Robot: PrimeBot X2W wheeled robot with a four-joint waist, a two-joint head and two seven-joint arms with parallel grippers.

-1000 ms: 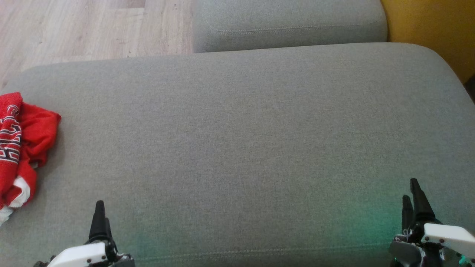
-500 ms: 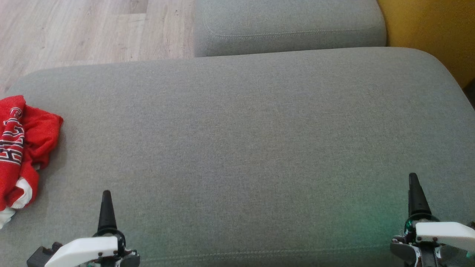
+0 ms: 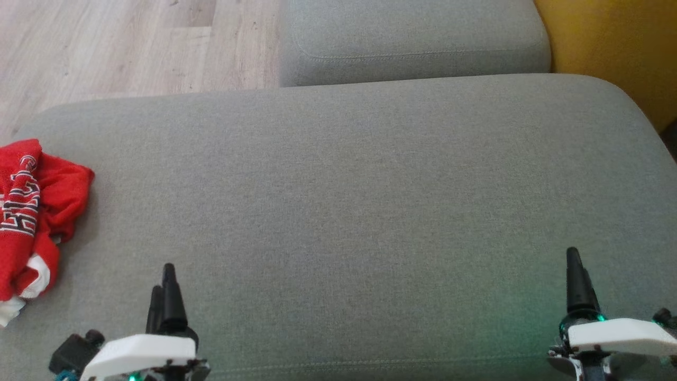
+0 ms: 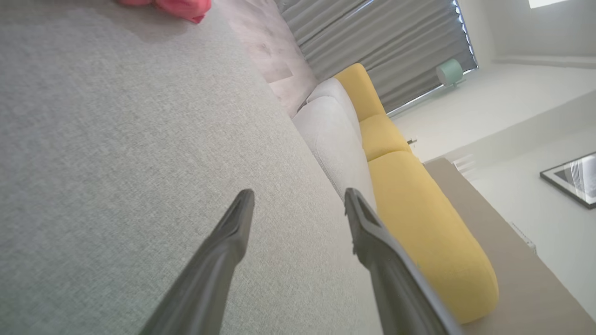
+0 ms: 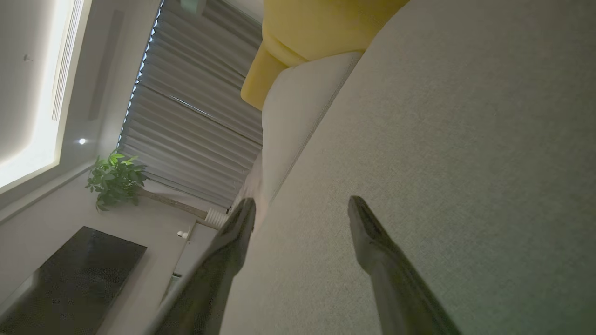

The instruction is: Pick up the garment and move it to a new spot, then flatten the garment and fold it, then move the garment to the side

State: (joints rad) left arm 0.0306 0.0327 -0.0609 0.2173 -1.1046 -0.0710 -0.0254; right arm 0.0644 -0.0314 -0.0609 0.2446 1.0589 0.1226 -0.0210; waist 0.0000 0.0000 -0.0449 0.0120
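While both grippers are parked over the near edge of the big grey cushion (image 3: 370, 185), nothing is held by either. The garment (image 3: 31, 211), red with white lettering and some white trim, is seen crumpled on the cushion's left end and is partly cut off by the head view's edge. In the left wrist view it is caught as a pink-red lump at the cushion's far corner, well apart from the fingers.

The left gripper (image 3: 163, 280) is placed over the cushion's near-left corner area, near the garment but clear of it. Its two dark fingers (image 4: 233, 242) are spread wide, with only bare cushion fabric seen between them. The right gripper (image 3: 574, 270) is placed over the cushion's near-right corner area, well apart from the garment. In the right wrist view its fingers (image 5: 372, 246) are likewise spread wide, nothing pinched. Neither gripper touches the cushion.

Behind the cushion a second grey cushion (image 3: 412, 37) is butted against it. Wooden floor (image 3: 106, 47) is seen beyond the cushion's back-left side, and yellow upholstery (image 3: 608, 47) beyond its back-right corner.
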